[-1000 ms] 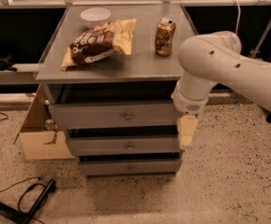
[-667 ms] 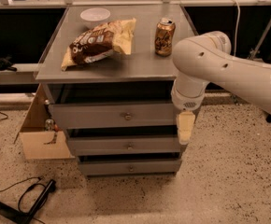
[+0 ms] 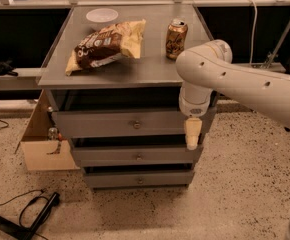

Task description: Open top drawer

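The top drawer (image 3: 105,125) is the widest grey front under the cabinet top, with a small round metal knob (image 3: 136,125) at its centre. A dark gap shows above the front. My gripper (image 3: 192,135) hangs down from the white arm (image 3: 220,74) at the right end of the top drawer's front, well right of the knob and touching nothing that I can make out. Its cream tip reaches down to the level of the middle drawer (image 3: 135,156).
On the cabinet top (image 3: 150,69) lie a chip bag (image 3: 105,45), a soda can (image 3: 176,32) and a white bowl (image 3: 102,16). The bottom drawer (image 3: 137,179) is lowest. A cardboard box (image 3: 42,139) stands left of the cabinet. Cables (image 3: 20,214) lie on the floor at front left.
My arm and gripper have shifted slightly left along the right end of the drawer fronts. The drawers have not moved.
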Robot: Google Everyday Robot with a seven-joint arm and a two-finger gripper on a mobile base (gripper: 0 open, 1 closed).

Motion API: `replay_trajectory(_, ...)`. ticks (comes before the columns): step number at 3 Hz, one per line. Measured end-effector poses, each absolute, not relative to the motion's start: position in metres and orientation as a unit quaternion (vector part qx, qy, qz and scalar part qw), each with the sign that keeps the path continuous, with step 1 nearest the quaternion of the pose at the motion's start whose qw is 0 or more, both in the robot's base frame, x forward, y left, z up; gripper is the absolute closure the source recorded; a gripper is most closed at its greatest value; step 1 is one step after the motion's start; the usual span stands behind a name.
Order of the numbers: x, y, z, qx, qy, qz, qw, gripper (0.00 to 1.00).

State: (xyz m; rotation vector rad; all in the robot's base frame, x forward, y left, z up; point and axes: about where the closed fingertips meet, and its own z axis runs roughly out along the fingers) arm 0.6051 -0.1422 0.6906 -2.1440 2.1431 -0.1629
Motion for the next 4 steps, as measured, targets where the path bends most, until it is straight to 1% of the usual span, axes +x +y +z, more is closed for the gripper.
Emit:
replay_trajectory(1,0.62,-0.142,0.675,-0.701,0.709,-0.057,0.054,0.0)
replay_trajectory(2,0.63,-0.14,0.659,-0.698,0.712,-0.055,0.053,0.18)
replay_trajectory(4,0.632,-0.142,0.656,-0.694,0.716,-0.054,0.053,0.65)
